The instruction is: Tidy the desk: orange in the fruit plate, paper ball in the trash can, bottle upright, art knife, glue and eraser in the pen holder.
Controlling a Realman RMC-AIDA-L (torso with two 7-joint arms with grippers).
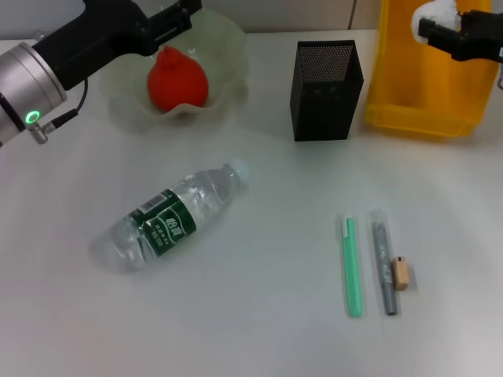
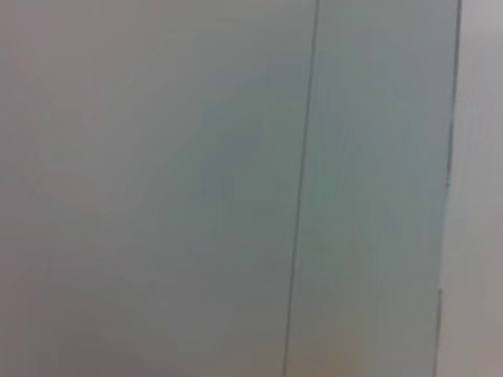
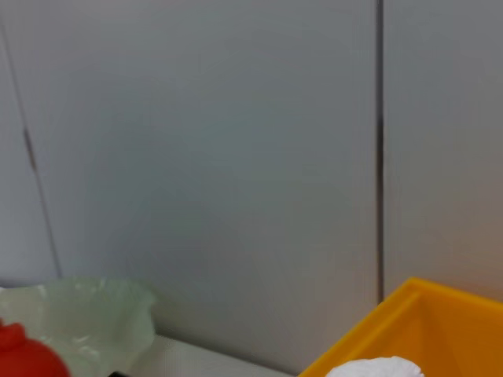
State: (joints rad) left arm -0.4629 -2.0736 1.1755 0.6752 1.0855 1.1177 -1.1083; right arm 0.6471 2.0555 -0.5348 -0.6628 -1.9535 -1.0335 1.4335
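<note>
White desk [image 1: 259,330]: plain, matte, fills most of your head view, with soft shadows only. A pale strip of it also shows in the right wrist view. Behind it you have a grey panelled wall [image 3: 196,157], with a dark vertical seam [image 3: 379,157] between panels. The left wrist view gives you only the same wall [image 2: 157,173] and a thin seam [image 2: 302,188].

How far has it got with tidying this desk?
Done: the orange sits in the plate. In hand: the right gripper holds the paper ball over the yellow bin. Left: bottle lying down; eraser and two sticks outside the holder.
</note>
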